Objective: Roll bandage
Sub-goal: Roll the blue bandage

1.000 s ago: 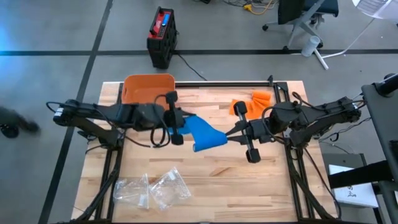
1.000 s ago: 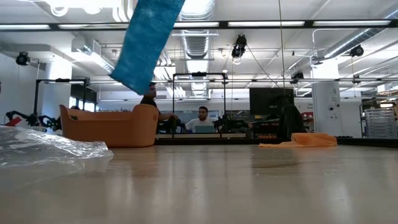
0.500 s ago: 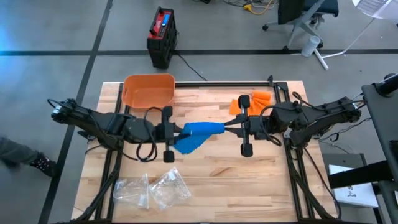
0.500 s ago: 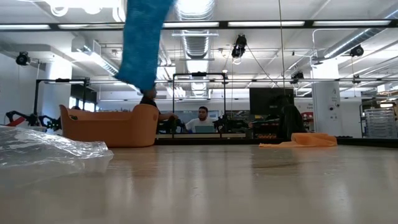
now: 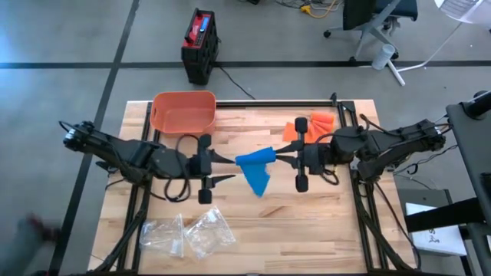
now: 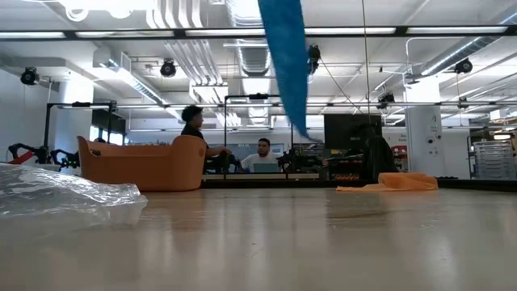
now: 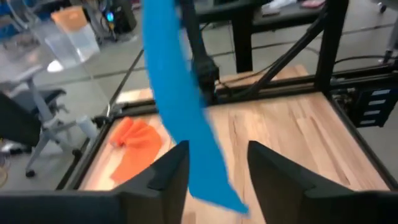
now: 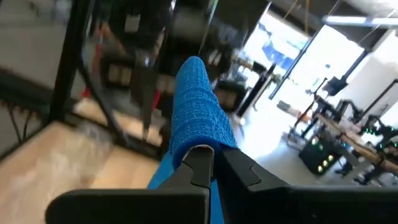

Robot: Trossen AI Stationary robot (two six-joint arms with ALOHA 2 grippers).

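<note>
While the table (image 5: 253, 222) lies bare below them, the right claw (image 5: 285, 159) stays clamped on the blue bandage (image 5: 255, 169), which hangs above mid-table, likely to unfurl; the left claw (image 5: 224, 169) stands parted and empty beside it.

In the low view the blue bandage (image 6: 287, 65) runs off the top edge, both pincers unseen.

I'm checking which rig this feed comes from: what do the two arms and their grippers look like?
Both arms are dark, jointed and slim, with black cables looping loose beside them. The left gripper and the right gripper each carry two thin, pointed dark fingers on a black crossbar set across the wrist. I see no markings.
</note>
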